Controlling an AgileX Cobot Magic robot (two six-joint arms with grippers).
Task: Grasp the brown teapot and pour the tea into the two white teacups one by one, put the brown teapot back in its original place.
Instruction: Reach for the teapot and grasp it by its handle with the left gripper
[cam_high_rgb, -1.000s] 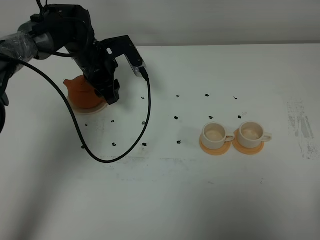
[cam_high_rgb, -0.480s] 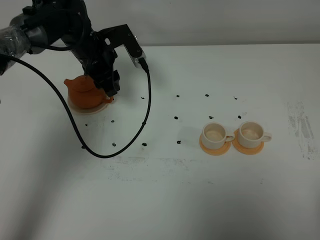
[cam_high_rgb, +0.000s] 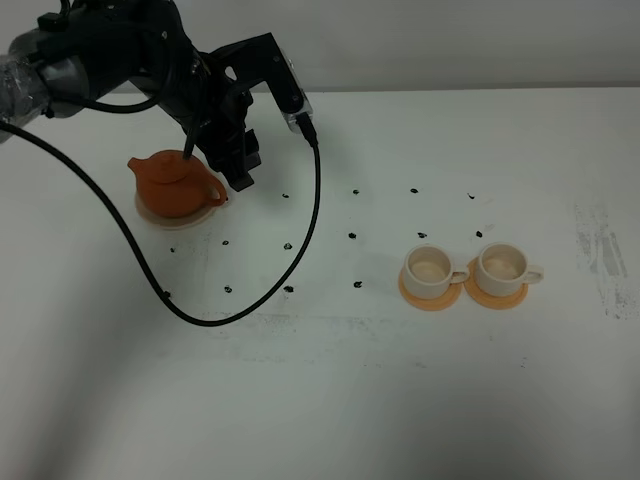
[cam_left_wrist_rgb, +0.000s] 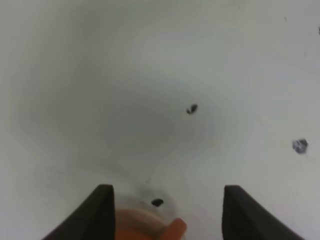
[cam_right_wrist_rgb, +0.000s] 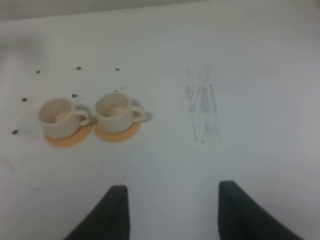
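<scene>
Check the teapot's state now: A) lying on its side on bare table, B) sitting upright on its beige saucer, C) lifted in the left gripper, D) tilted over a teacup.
B: the brown teapot sits upright on the beige saucer, with the left gripper open by its handle.

Robot lab bench, by the look of it: bare white table (cam_high_rgb: 400, 400) dotted with black marker marks (cam_high_rgb: 353, 236), plain wall (cam_high_rgb: 450, 40) behind, loose black cable (cam_high_rgb: 212, 322) trailing across.
</scene>
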